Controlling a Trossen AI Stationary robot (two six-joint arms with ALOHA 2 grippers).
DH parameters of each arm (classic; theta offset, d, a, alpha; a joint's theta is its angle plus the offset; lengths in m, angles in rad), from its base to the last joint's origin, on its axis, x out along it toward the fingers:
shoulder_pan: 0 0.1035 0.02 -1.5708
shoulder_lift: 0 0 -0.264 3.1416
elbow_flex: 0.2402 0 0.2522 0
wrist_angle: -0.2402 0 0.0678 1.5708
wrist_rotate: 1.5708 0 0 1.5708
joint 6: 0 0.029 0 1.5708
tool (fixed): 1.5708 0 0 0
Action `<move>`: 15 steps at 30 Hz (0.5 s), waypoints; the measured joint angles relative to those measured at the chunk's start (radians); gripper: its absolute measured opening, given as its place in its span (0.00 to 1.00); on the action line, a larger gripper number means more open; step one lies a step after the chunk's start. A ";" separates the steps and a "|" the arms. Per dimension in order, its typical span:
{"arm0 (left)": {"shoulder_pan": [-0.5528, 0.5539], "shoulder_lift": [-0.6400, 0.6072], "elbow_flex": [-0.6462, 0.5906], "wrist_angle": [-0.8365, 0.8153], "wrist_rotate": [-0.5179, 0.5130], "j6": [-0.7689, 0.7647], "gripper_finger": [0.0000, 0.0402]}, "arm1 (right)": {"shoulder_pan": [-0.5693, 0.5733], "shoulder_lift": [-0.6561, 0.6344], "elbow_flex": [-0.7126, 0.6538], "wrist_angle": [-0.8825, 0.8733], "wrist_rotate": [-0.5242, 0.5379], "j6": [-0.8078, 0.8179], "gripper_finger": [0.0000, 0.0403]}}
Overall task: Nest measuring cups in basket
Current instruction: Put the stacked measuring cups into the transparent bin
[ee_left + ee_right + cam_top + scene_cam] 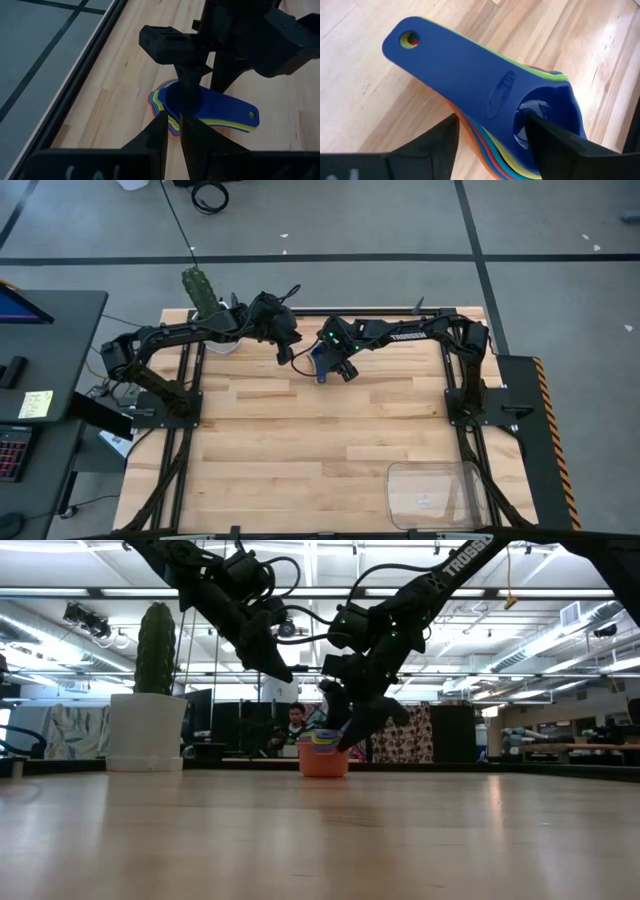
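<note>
The dark blue cup (455, 65) lies closest, smooth glossy plastic on top of the nested measuring cups (323, 755). Its flat rounded handle has a hole at the end and the raised mark "1/8". Under it show rims of green, yellow, light blue, red and orange. The stack stands on the pale wooden table (300, 450), near the middle of its far edge.

The right gripper (491, 117) is spread across the stack's wall – one finger inside the blue bowl, the other outside. Its arm carries the letters "TROSS".

The left gripper (171, 117) hangs just above, its fingers pressed nearly together, holding nothing.

The basket (435, 495) – clear, with rounded corners – sits at the near right corner, with bare planks between it and the cups. A white pot with a cactus (146, 730) stands by the far left corner.
</note>
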State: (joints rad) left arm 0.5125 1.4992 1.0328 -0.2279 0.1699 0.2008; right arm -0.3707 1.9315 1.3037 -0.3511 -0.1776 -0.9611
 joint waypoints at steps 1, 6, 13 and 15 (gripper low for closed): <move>0.000 0.000 0.000 0.000 0.000 0.000 0.13 | -0.001 0.000 0.000 0.000 0.000 0.000 0.56; 0.000 0.000 0.000 0.000 0.000 0.000 0.13 | -0.013 -0.001 -0.021 0.042 0.000 0.000 0.51; 0.000 0.000 0.000 0.000 0.000 0.000 0.13 | -0.017 -0.005 -0.041 0.063 -0.002 -0.002 0.49; 0.000 0.000 0.000 0.000 0.000 0.000 0.13 | -0.017 -0.005 -0.041 0.069 -0.002 0.000 0.49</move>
State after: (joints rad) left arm 0.5129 1.4990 1.0325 -0.2283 0.1699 0.2008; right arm -0.3878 1.9270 1.2622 -0.2817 -0.1799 -0.9615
